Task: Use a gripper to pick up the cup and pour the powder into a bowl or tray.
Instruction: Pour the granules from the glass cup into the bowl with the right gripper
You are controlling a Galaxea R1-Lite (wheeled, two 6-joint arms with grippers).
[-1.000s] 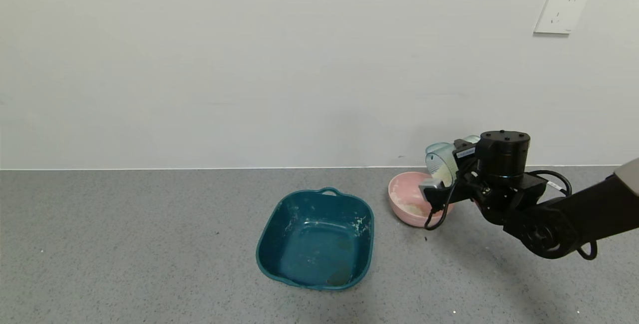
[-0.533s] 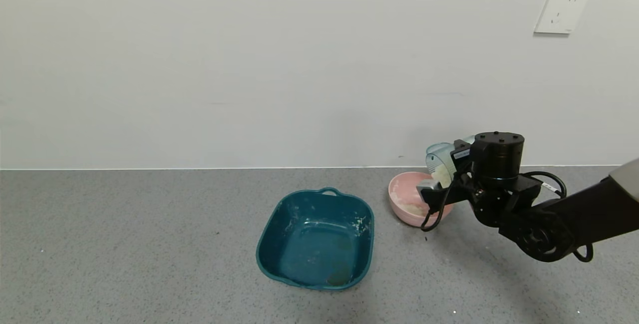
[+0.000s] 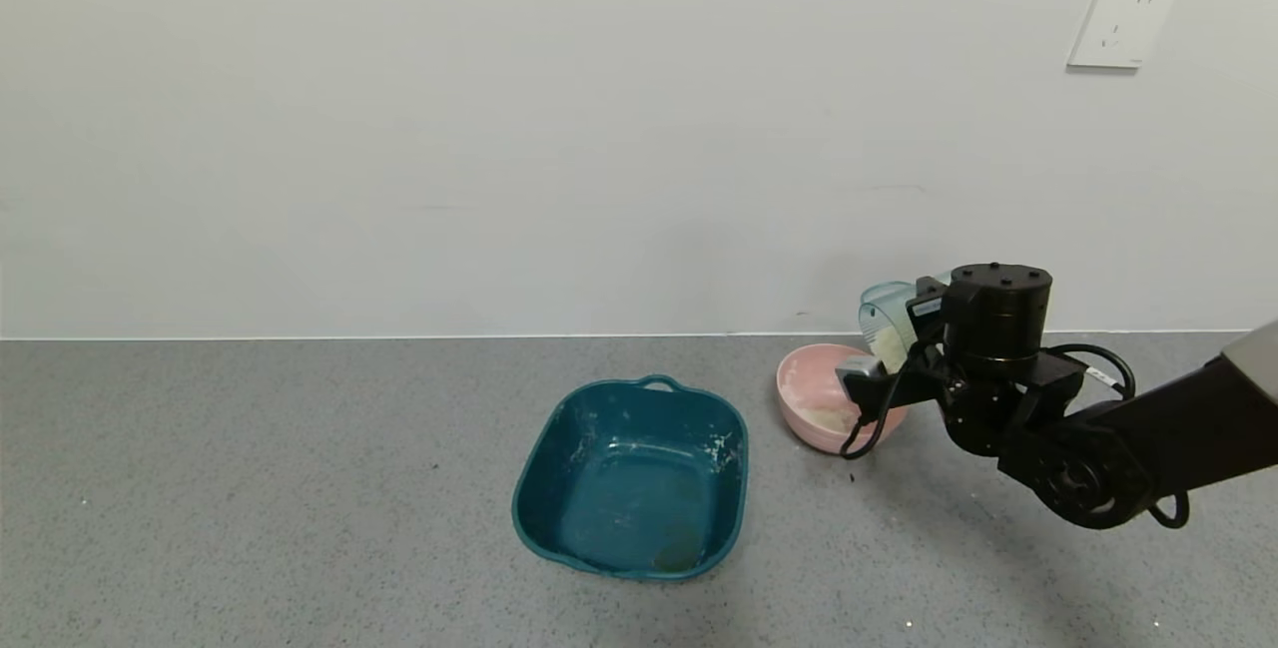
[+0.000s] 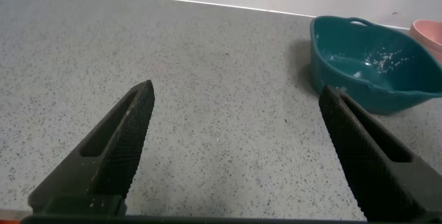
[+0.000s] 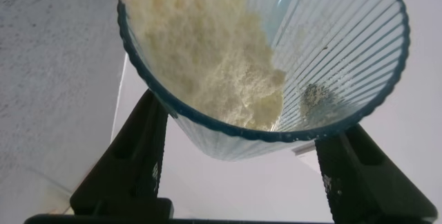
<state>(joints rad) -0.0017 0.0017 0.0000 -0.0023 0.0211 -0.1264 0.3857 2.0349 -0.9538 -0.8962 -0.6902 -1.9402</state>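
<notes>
My right gripper [image 3: 914, 328] is shut on the ribbed pale blue-green cup [image 3: 885, 319] and holds it tipped on its side over the back right rim of the pink bowl [image 3: 811, 423]. White powder [image 3: 888, 344] lies along the cup's lower wall near its mouth. In the right wrist view the cup [image 5: 345, 51] fills the frame between my two fingers, with clumpy powder [image 5: 207, 51] heaped inside. Some powder lies in the bowl [image 3: 827, 417]. My left gripper [image 4: 235, 144] is open and empty above bare counter.
A dark teal square tray [image 3: 631, 477] with handles sits left of the bowl, also in the left wrist view [image 4: 369, 61]. The wall runs close behind the bowl. A wall socket [image 3: 1122, 21] is at the upper right. Grey counter [image 3: 250, 488] spreads to the left.
The right gripper has shifted slightly and turned the cup further, bringing its mouth slightly higher over the bowl. Powder has slid toward the cup's mouth.
</notes>
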